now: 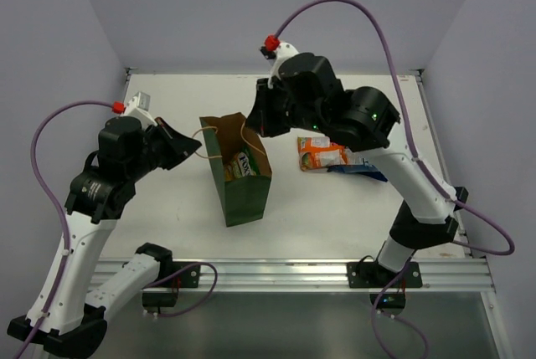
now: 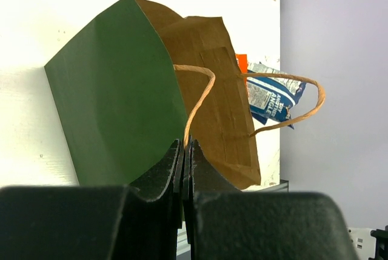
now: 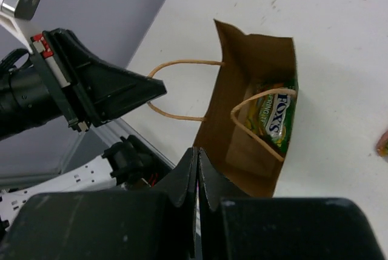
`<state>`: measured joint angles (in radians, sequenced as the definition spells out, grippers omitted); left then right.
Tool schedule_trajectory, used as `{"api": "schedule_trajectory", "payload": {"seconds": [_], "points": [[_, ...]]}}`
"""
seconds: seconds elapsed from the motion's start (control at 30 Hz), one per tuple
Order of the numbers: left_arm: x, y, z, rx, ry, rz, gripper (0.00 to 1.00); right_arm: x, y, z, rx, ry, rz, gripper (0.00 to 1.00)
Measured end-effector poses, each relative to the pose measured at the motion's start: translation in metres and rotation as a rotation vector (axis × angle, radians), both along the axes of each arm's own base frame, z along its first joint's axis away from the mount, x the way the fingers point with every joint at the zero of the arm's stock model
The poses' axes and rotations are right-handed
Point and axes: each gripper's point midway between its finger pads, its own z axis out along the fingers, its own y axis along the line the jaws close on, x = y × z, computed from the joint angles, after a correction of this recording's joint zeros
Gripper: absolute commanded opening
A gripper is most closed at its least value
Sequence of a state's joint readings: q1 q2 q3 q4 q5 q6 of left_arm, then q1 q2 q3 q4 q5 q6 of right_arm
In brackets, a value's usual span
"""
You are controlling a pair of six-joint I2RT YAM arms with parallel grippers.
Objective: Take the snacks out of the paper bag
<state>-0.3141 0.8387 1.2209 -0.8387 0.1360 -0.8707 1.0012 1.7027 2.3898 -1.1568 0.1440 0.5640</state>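
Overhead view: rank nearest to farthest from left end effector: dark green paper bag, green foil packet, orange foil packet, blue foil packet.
1. Dark green paper bag, handle in left end effector.
2. Green foil packet, inside bag.
3. Orange foil packet, right of bag.
4. Blue foil packet, farthest right.

The green packet (image 3: 274, 117) inside the paper bag (image 3: 233, 90) reads "FOX'S"; the blue packet's (image 2: 273, 93) print is partly readable

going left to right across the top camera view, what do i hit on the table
left gripper → paper bag, with a green packet inside it → orange packet → blue-and-white bag
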Motion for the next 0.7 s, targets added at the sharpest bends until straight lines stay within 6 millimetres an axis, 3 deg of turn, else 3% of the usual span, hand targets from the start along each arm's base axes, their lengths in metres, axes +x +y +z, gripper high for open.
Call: {"api": "schedule_trajectory", "payload": {"seconds": [0.17, 0.3, 0.5, 0.7], "points": [[-0.001, -0.001, -0.001, -0.001, 0.002, -0.003, 0.0, -0.019, 0.036, -0.022, -0.042, 0.033, 0.089, 0.0], [-0.003, -0.001, -0.003, -0.003, 0.003, -0.007, 0.0, -0.025, 0.05, -0.035, -0.066, 0.052, 0.118, 0.0], [-0.005, -0.001, -0.003, -0.007, 0.002, -0.012, 0.0, -0.018, 0.062, -0.051, -0.093, 0.067, 0.117, 0.0], [-0.006, -0.001, -0.001, -0.01, -0.004, -0.015, 0.0, 0.0, 0.076, -0.094, -0.195, 0.087, 0.074, 0.0]]}}
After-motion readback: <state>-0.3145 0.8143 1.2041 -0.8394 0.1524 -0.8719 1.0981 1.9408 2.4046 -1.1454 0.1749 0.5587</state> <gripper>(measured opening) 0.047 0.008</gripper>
